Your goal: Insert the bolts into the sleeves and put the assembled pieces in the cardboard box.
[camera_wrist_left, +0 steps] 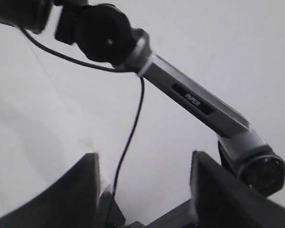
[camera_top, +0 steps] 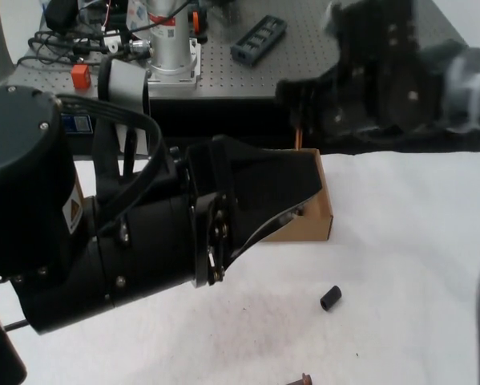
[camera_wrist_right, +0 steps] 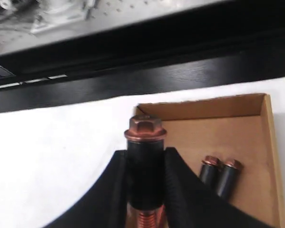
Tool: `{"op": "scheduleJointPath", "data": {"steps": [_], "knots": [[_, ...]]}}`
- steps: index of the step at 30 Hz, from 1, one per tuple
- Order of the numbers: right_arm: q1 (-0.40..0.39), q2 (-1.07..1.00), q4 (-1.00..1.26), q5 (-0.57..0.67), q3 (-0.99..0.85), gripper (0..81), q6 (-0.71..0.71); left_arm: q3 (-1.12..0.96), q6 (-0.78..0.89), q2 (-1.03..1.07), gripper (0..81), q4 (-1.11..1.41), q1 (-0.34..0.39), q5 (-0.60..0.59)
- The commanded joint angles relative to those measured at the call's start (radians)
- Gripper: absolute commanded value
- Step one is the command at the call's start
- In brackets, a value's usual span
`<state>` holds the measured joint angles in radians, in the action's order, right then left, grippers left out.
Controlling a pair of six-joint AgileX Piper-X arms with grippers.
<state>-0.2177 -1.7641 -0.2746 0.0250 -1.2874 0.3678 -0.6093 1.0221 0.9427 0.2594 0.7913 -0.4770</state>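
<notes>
My right gripper (camera_wrist_right: 144, 159) is shut on an assembled piece (camera_wrist_right: 143, 180), a copper bolt inside a black sleeve, held above the far edge of the cardboard box (camera_wrist_right: 268, 142). Two assembled pieces (camera_wrist_right: 221, 173) lie side by side in the box. In the high view the right gripper (camera_top: 304, 108) hangs over the box's (camera_top: 320, 220) far side, with the copper bolt tip (camera_top: 300, 138) showing below it. My left gripper (camera_wrist_left: 144, 161) is open with nothing between its fingers; in the high view it (camera_top: 300, 192) covers much of the box. A loose black sleeve (camera_top: 330, 298) and a loose bolt (camera_top: 301, 379) lie on the white cloth.
White cloth (camera_top: 416, 273) covers the bench. Behind it runs a black rail, then a perforated metal table (camera_top: 320, 64) with cables, a silver post and a dark rack. The right arm's silver link (camera_wrist_left: 199, 102) crosses the left wrist view.
</notes>
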Motion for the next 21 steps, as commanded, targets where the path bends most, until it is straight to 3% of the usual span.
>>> {"op": "scheduleJointPath", "data": {"steps": [1, 7, 10, 15, 17, 21], "knots": [[0.006, -0.121, -0.149, -0.038, -0.121, 0.3, -0.006, -0.006, -0.012, -0.003, 41.1, 0.002, 0.002, -0.006], [0.008, -0.264, -0.220, -0.034, -0.199, 2.1, -0.006, -0.006, -0.012, -0.003, 41.1, -0.057, 0.002, -0.006], [0.011, -0.301, -0.230, -0.034, -0.206, 10.4, -0.001, -0.006, -0.012, -0.003, 41.1, -0.106, 0.002, -0.006], [0.014, -0.307, -0.228, -0.012, -0.206, 37.3, -0.001, -0.006, -0.024, -0.003, 41.1, -0.142, 0.002, 0.020], [0.018, -0.291, -0.228, 0.013, -0.206, 41.0, 0.020, -0.006, -0.050, -0.003, 41.1, -0.174, 0.002, 0.034], [0.038, -0.200, -0.235, 0.018, -0.197, 40.9, 0.058, -0.008, -0.200, 0.008, 41.1, -0.279, 0.002, 0.022]]}}
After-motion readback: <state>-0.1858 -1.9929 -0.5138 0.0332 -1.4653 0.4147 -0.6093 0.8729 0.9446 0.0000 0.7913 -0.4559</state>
